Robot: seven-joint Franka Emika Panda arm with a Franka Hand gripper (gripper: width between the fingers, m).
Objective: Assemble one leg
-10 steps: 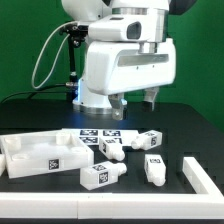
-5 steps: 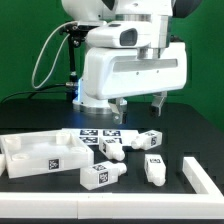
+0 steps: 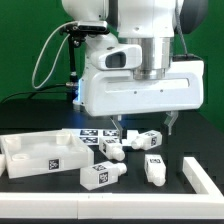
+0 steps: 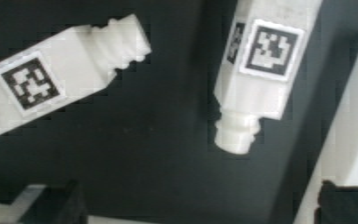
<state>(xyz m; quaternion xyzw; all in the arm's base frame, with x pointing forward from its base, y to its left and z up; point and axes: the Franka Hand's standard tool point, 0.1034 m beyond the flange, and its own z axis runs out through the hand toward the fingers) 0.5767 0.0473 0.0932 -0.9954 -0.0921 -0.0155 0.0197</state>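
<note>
Several white legs with square tags lie on the black table: one just below my gripper, one beside it, and two nearer the front. My gripper hangs open and empty above them, apart from all of them. In the wrist view two legs show, one slanted and one lying lengthwise with its narrow peg end towards the gripper. The dark fingertips sit wide apart at the frame corners with nothing between them.
The large white open tray lies at the exterior view's left. The long white L-shaped bar lies at the front right. The marker board lies behind the legs. A pale strip runs along one edge of the wrist view.
The arm has swung towards the exterior view's right and come lower, so the open gripper now hangs over the legs. No part has moved.
</note>
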